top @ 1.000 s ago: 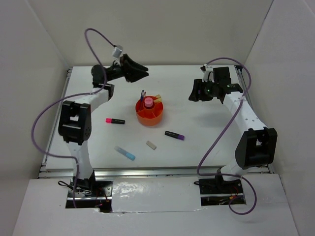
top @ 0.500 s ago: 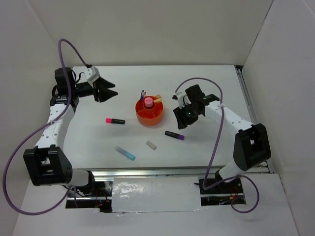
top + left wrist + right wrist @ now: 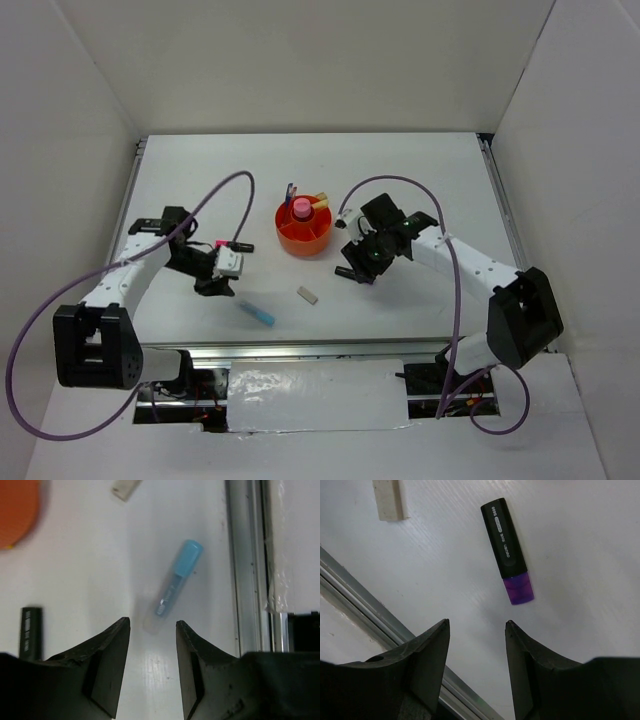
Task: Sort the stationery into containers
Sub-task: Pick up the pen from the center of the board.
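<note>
Orange organizer [image 3: 300, 244] stands mid-table [image 3: 430, 170]. A pink cylinder [image 3: 301, 208] sits upright in its central cup, a yellow marker [image 3: 320, 202] leans in a compartment on the right, and thin pens [image 3: 290, 190] stand in one at the back.

The other pieces lie loose on the table nearer the arms. These are a pink marker [image 3: 238, 245] to the organizer's left, a blue marker [image 3: 175, 582] near the front rail, an eraser [image 3: 387, 500] between the two arms, and a purple marker [image 3: 507, 550].

The left jaws are low over the table, parted and holding nothing. The blue marker lies just beyond their tips, angled away.

The right jaws are likewise parted and empty. The purple marker lies flat just past their tips, with the eraser off to one side.
</note>
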### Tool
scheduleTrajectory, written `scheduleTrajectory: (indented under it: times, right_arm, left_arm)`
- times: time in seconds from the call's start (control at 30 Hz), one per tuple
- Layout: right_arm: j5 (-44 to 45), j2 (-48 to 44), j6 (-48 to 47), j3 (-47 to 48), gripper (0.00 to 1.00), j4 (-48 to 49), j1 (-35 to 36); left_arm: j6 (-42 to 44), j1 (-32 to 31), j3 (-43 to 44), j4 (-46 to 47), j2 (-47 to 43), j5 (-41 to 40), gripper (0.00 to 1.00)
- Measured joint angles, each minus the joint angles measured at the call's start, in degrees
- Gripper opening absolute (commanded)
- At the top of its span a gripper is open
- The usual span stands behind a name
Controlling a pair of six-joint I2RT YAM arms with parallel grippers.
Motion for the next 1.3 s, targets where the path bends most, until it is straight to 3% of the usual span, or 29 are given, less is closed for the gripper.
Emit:
scheduleTrajectory:
  times: [0.17, 0.33, 0.5, 0.8, 1.3]
  right_arm:
    - [0.57, -1.4, 0.46, -0.66, 0.57, 0.0, -0.46]
    - [0.02, -2.49, 1.25, -0.94, 0.58, -0.04, -3.87]
    - [-0.39, -4.02, 1.46, -1.79, 0.59, -0.2, -7.72]
    - [-1.46, -5.2, 1.16, -2.43, 0.59, -0.48, -11.61]
    - [-2.89, -5.31, -0.35, -2.8, 0.59, -1.31, -17.35]
  left_arm:
    - [1.7, -11.43, -4.59, 3.08, -2.03, -7.87, 0.56]
    - [-3.8, -24.7, -5.29, 9.62, -2.23, -15.78, 0.57]
    - [-8.39, -33.18, -5.9, 13.38, 0.07, -22.97, 0.57]
    - [-15.69, -41.9, -3.78, 14.73, 9.86, -29.57, 0.58]
    - [-25.03, -50.4, -2.78, 19.12, 14.4, -38.69, 0.55]
